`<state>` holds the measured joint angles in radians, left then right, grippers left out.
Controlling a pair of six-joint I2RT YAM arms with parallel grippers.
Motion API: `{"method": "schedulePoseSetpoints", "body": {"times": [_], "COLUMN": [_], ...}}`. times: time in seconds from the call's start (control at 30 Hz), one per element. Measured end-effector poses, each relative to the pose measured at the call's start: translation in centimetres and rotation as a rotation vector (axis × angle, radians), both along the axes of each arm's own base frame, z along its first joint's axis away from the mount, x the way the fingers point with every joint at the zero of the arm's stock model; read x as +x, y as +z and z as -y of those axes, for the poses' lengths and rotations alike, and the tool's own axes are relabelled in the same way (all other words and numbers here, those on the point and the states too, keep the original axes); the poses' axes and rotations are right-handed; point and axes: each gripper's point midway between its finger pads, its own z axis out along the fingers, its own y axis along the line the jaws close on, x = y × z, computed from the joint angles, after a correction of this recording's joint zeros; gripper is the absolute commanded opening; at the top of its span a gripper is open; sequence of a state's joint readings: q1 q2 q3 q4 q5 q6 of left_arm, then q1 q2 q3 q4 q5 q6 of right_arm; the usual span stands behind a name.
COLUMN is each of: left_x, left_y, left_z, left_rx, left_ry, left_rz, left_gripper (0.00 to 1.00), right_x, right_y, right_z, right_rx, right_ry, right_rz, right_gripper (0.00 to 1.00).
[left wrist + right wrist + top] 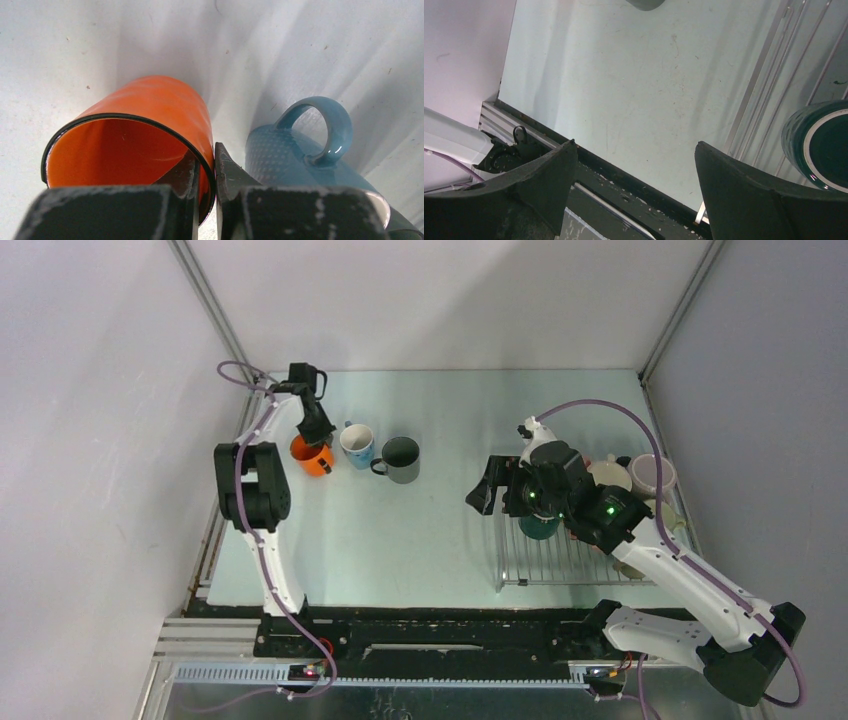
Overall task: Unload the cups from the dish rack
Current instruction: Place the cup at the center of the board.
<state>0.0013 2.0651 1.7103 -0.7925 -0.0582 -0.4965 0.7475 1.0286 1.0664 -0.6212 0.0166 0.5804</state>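
Left gripper: narrow, pinched on the rim wall of the orange mug, one finger inside and one outside.
Orange mug: far-left part of the table, out of the rack, looks a bit tilted. Cannot tell if its base touches the table yet.
Right gripper: wide, nothing between the fingers. It hangs over the left edge of the dish rack, pointed toward the bare table.
Out of rack: three mugs in a row on the far-left table. They are the orange one, a light blue mug just right of it, and a dark grey mug further right, upright with its handle to the left.
In rack: dark teal mug at the near left, close under the right wrist. A cream mug and a pink mug sit at the far side.
Hidden: more pale mugs at the right of the rack, partly covered by the right arm. Count unclear.
Progress: roughly a third done at best, judging from three out and at least three left – most of the load is not yet moved.
Step in hand: left arm looks to be setting down the orange mug, and letting go is not yet done.
Next, likely: right gripper goes for the dark teal mug, the nearest one. It needs to come back over the rim first, since the fingers sit off to its left.
Risk: orange and light blue mugs are close together, so opening the outer finger may nudge the blue one.
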Motion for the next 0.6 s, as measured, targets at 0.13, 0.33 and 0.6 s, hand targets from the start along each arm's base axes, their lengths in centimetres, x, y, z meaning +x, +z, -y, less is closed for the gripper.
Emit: {"method": "schedulePoseSetpoints", "body": {"times": [0.13, 0.33, 0.6], "left_x": [0.22, 0.26, 0.13], "left_y": [0.03, -0.49, -0.36], "left_z": [0.25, 0.86, 0.91], "left_rx": [0.017, 0.023, 0.034], "left_ry": [-0.014, -0.040, -0.059], "left_rz": [-0.013, -0.028, -0.035], "left_gripper": [0.04, 0.20, 0.40], "right_x": [-0.04, -0.14, -0.46], "right_y": [-0.04, -0.19, -0.44], "right_z": [0.03, 0.12, 0.18], "right_rx": [-0.002, -0.007, -0.016], "right_ry": [0.000, 0.000, 0.005], "right_rz": [-0.002, -0.007, -0.017], "right_gripper": [0.94, 0.94, 0.96]}}
